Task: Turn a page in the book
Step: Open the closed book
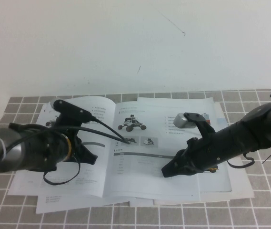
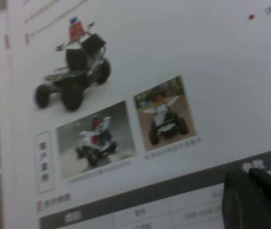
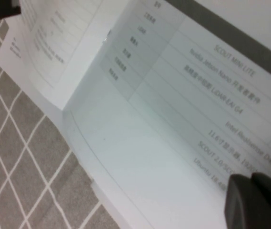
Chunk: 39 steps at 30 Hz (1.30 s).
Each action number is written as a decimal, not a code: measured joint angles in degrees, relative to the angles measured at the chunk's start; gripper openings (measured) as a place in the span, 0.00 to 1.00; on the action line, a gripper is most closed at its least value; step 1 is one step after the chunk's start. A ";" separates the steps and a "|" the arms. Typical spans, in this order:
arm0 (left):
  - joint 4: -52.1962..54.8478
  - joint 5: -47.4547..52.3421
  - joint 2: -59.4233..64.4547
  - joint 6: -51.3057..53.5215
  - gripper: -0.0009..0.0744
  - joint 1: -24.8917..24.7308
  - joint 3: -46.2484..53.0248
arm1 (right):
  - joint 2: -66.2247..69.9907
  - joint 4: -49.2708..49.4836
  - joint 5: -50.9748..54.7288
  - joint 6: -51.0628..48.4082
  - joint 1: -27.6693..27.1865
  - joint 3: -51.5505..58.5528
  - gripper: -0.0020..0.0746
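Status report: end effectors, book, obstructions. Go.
Left end effector low over book's left page. Right end effector low over right page. Book open flat. Loose sheets underneath.

Both arms are black and chunky. The left arm turns shiny grey at its near end and has a thin gold ring around it. A black cable runs over it toward the left tool, and another black cable hangs in a loop below. A small black box sits on top of it. The right arm has a grey box on top, just behind the right tool. Thin black wires stick out at its far end.
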 joint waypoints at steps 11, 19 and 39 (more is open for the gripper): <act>-0.37 -9.49 3.91 0.40 0.01 2.94 -0.21 | -2.86 -3.60 -1.80 0.03 0.43 0.50 0.04; -1.06 -9.49 -0.73 0.40 0.01 2.94 1.28 | -9.31 -4.45 -2.04 0.03 0.43 0.60 0.04; 13.42 -32.46 -48.99 -5.78 0.01 2.94 11.77 | -41.53 -6.90 -6.30 -5.97 0.43 0.86 0.04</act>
